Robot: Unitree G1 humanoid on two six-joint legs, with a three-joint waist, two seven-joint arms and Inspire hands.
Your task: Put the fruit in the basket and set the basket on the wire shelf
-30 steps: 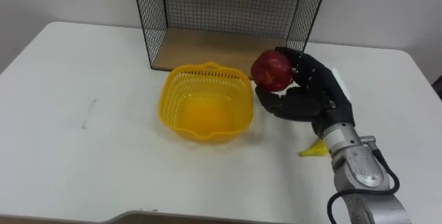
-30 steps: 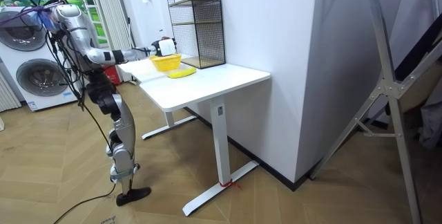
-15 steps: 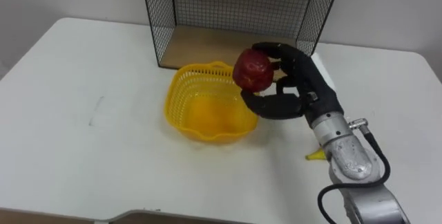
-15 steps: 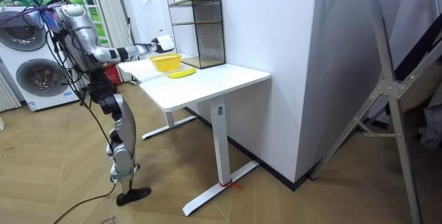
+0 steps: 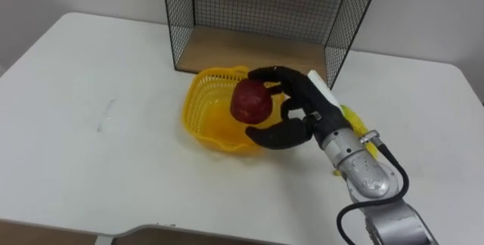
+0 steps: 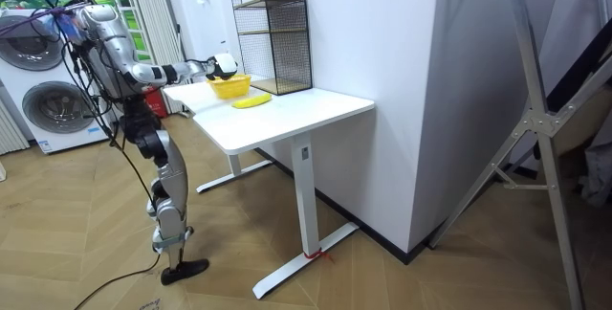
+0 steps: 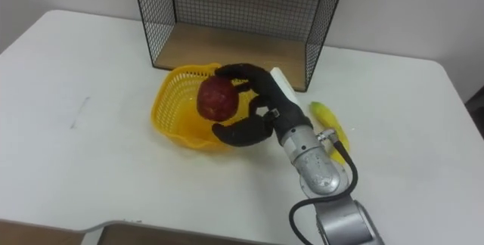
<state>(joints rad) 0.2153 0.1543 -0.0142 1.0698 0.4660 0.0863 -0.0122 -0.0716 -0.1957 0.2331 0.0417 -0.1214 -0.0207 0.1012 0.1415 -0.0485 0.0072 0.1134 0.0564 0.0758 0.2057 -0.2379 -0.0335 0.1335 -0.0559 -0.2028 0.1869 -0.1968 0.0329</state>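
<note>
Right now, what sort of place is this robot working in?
Probably a laundry or utility room used for housework trials: washing machines at the room view's left, a wood floor, and a white table by the wall carrying a wire shelf. The right hand holds an apple over the basket.

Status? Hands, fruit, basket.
Right hand shut on apple, over basket. Banana on table beside that arm. Shelf behind basket. Nothing between apple and basket.
</note>
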